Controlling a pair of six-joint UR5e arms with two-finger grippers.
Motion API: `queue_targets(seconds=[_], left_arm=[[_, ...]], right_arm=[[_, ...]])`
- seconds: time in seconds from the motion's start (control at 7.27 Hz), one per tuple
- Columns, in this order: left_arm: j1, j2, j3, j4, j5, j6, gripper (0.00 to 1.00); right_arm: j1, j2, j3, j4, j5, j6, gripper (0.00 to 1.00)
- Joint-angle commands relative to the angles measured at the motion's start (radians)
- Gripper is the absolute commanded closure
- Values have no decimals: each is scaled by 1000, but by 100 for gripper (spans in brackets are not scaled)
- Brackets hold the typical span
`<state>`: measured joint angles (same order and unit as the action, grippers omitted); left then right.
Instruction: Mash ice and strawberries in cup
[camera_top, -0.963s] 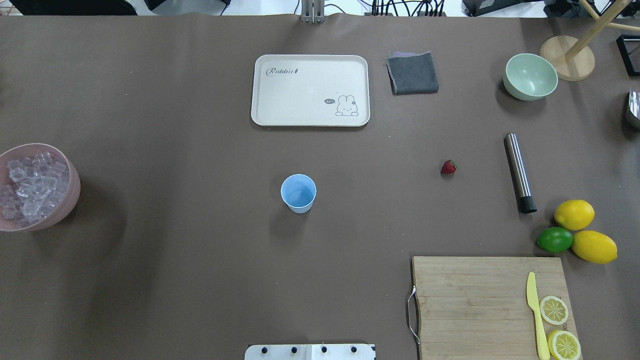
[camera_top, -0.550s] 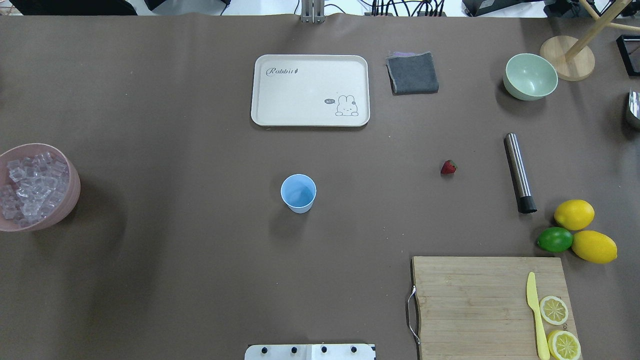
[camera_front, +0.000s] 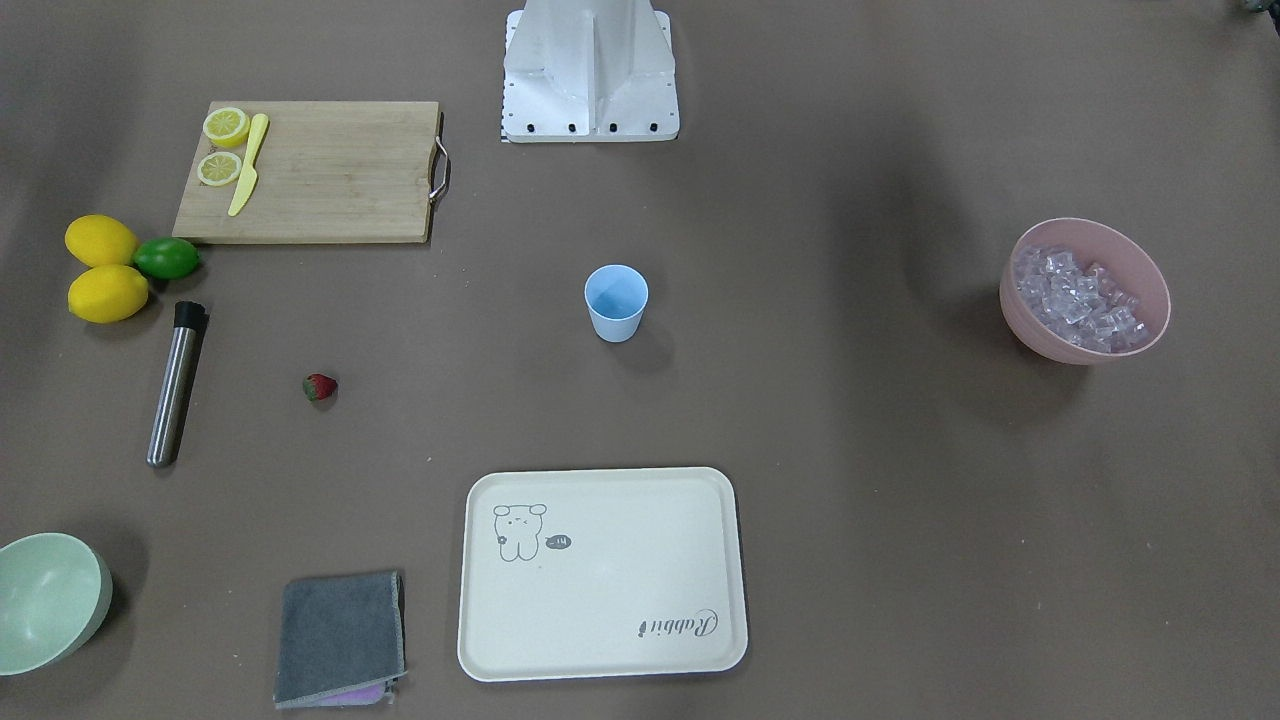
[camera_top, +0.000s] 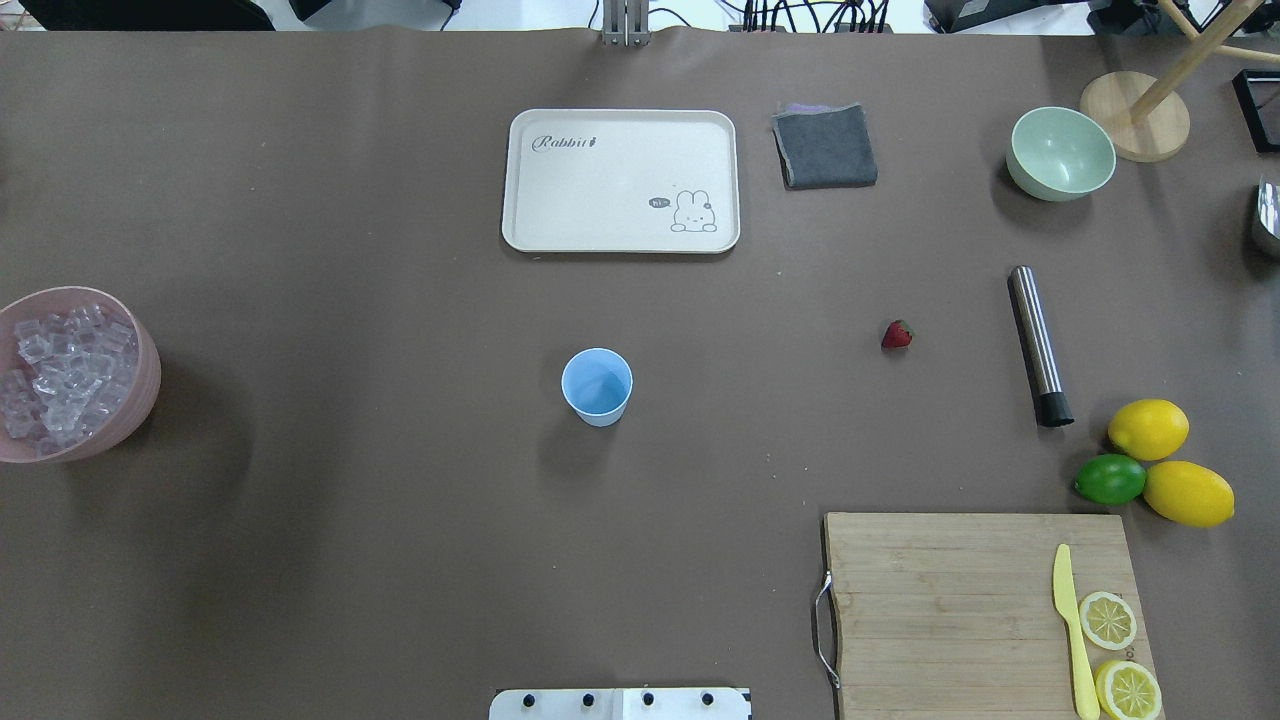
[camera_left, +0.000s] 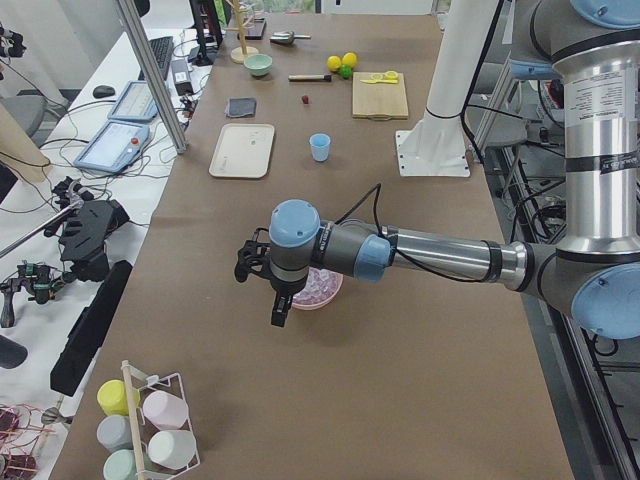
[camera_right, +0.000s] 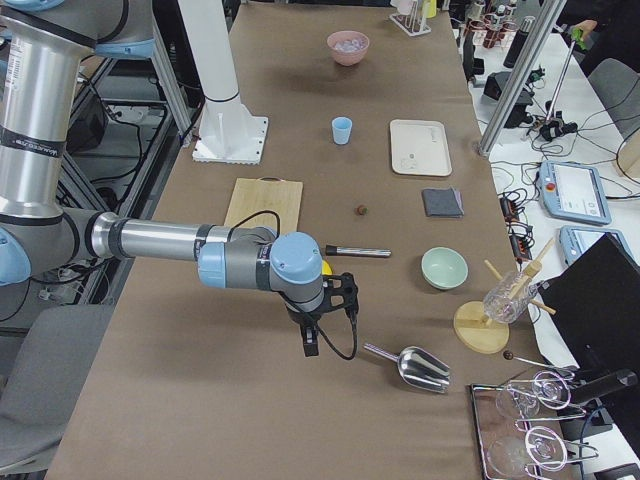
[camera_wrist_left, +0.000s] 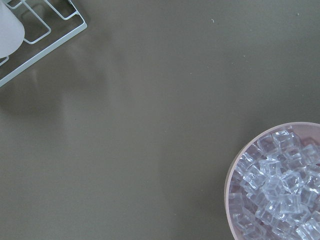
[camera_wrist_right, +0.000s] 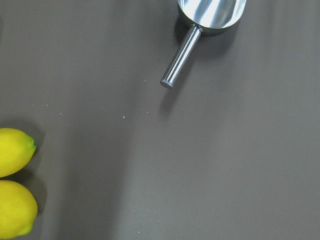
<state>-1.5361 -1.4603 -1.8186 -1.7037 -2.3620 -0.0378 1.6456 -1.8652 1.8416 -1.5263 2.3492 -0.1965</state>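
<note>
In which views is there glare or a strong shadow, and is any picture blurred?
Right wrist view: the metal scoop shines with bright glare, and its handle throws a soft shadow on the table. Overhead view: the cup has only a faint shadow, and a broad dim shadow lies beside the pink bowl. Left wrist view: the ice looks sharp, with no blur.

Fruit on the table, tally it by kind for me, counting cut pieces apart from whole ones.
Whole lemons: 2
Cut lemon pieces: 2
Lime: 1
Strawberry: 1
Total: 6
</note>
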Motion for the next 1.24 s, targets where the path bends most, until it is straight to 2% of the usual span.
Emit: queue_targets(seconds=[0.0,0.55,1.1], left_arm=[[1,-3,-2,-1,6,0,3],[-1,3,9,3,9,-2,3],[1,12,7,3,82,-11,3]], right_arm=[[8,-12,13,2,12,-4,0],[8,-3,18,21,-7,-7,0],[8,-5,18,21,4,-6,0]])
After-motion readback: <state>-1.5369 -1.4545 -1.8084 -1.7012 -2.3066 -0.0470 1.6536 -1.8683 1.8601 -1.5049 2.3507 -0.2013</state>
